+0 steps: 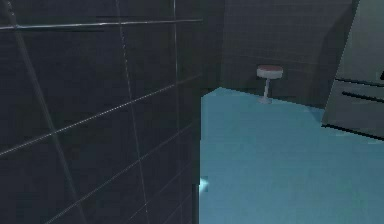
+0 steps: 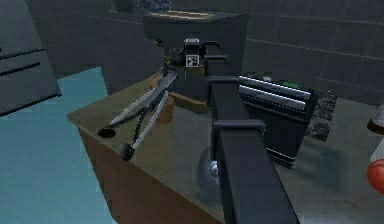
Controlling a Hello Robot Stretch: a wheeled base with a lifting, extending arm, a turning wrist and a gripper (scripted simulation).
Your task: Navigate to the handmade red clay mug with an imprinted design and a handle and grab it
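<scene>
Hovering over worktop (image 2: 95, 112): gripper (image 2: 117, 141) points at left corner; brown blob (image 2: 168, 108), maybe mug, beside finger roots; hold: cannot tell.

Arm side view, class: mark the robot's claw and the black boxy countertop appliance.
Claw (image 2: 117, 141): arm side view, midway between its fingertips.
Black boxy countertop appliance (image 2: 287, 128): arm side view, on its dark front face.

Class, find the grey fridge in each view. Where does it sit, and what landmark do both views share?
Forward view: fridge at the right edge.
Arm side view: fridge at the left edge, upper half.
Shared landmark: the teal floor in front of it.
</scene>
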